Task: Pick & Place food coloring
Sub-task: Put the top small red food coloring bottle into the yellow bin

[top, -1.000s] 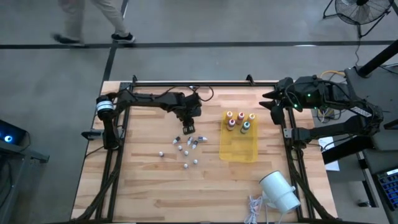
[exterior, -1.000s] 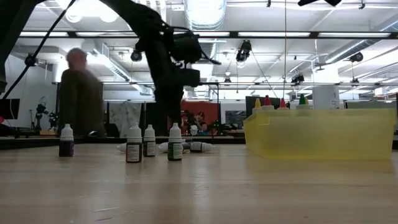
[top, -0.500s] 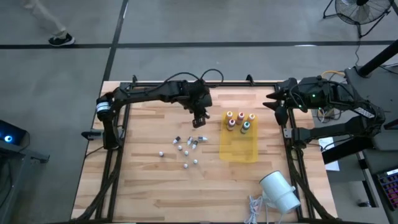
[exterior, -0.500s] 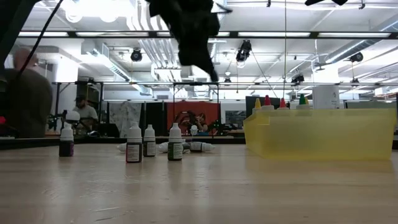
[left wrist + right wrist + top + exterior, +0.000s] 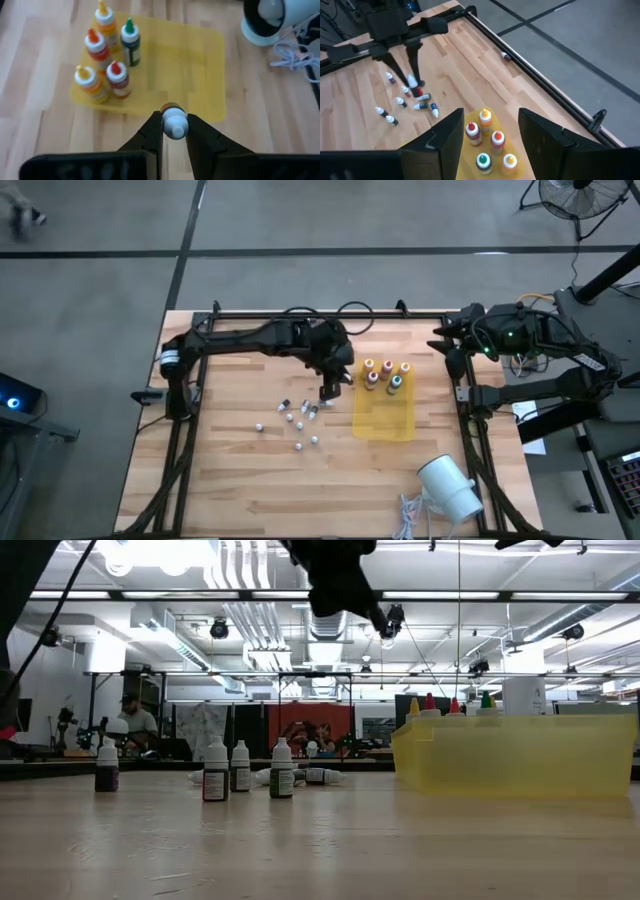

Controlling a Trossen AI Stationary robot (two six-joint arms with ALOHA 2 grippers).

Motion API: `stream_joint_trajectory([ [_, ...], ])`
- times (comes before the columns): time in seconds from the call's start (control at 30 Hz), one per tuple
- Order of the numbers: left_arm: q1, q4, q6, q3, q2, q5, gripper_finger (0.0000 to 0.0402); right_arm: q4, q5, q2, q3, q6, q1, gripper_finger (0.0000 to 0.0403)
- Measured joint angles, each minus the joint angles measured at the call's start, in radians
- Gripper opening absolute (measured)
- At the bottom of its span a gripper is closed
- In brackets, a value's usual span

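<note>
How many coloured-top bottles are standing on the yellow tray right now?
5, clustered at one end of the yellow plastic tray: yellow-topped, green-topped, orange-topped, red-topped and a second yellow-topped bottle. None looks hidden.

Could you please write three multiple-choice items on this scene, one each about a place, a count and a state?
1. Where do the colour-topped bottles stand?
A. on the yellow tray
B. on bare wood
C. beside the white cylinder

2. How many bottles stand on the tray?
A. three
B. five
C. eight

3. The left claw is:
A. open and empty
B. shut on a white-capped vial
C. resting on the table

Key: 1 A, they cluster at the tray's end; 2 B, five tops show; 3 B, the vial sits between its fingers.
</note>
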Motion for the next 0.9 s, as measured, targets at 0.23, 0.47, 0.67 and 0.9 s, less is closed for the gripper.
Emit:
stream_joint_trajectory([
  [0.23,-0.040,-0.006,-0.002,0.096,0.082,0.002,0.0039,0.000,0.000,0.000,0.000,-0.002,0.000,0.0178],
  [0.47,-0.059,-0.024,0.021,0.213,0.200,0.008,0.0039,-0.014,0.026,-0.006,0.000,-0.006,0.000,0.0178],
  [0.67,-0.061,-0.084,0.103,0.338,0.305,0.016,0.0039,-0.073,0.060,-0.013,0.000,-0.003,0.000,0.0178],
  [0.9,-0.060,-0.125,0.132,0.441,0.407,0.016,0.0039,-0.098,0.079,-0.025,0.000,0.013,0.000,0.0178],
])
